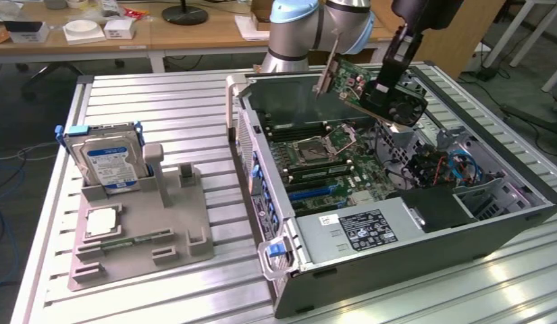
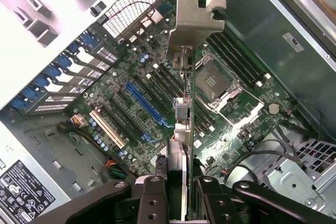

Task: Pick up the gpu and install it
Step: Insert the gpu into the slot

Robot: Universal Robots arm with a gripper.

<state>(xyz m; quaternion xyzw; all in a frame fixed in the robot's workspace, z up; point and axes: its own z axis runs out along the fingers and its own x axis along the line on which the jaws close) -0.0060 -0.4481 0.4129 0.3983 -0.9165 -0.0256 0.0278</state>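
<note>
black gripper (image 1: pixel 386 89) clamped on flat green gpu card (image 1: pixel 348 74) with pale metal bracket, held tilted above green motherboard (image 1: pixel 325 160) of open grey computer case (image 1: pixel 413 246).

An open case (image 1: pixel 395 264) lies on the slatted table (image 1: pixel 161 101) at the exterior view's right, its motherboard (image 1: pixel 350 165) bare. At the left, a grey stand (image 1: pixel 183 233) holds an upright hard drive (image 1: pixel 109 162) at its far end and a chip (image 1: pixel 102 221) nearer. Desks (image 1: pixel 197 37) stand far behind.
</note>
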